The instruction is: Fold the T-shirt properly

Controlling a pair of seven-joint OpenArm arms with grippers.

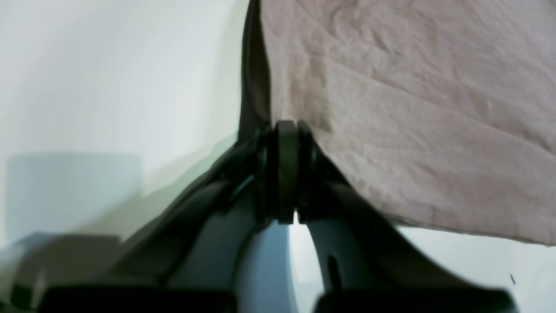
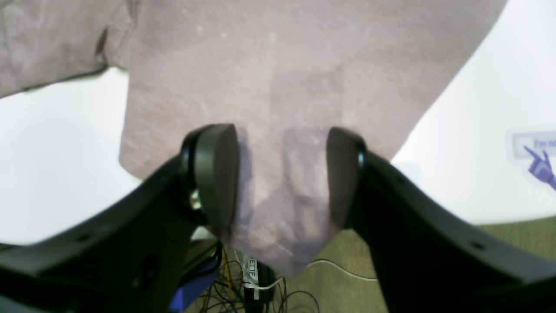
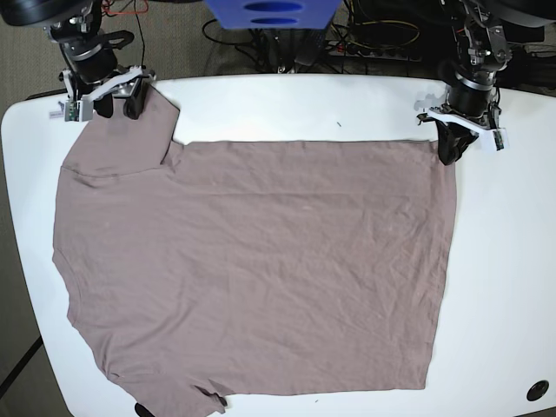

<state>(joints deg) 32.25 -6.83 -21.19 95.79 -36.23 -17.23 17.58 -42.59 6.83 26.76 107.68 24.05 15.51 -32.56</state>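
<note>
Bare table [image 3: 365,104] lies open between both arms.

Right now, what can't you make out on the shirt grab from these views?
- Base view: left gripper tips hidden by its own body at the T-shirt corner.
- Right wrist view: right gripper straddles the sleeve; contact unclear, blurred.
- Base view: lower sleeve cut off by the bottom edge.

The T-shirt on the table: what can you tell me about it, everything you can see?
The T-shirt is a plain dusty pink, thin and lightly wrinkled, spread flat and sideways on the white table, covering most of it. One short sleeve points to the far edge, the other hangs off the near edge. The left gripper is shut on its far hem corner. The right gripper stands open at the far sleeve, its pads either side of the cloth.
</note>
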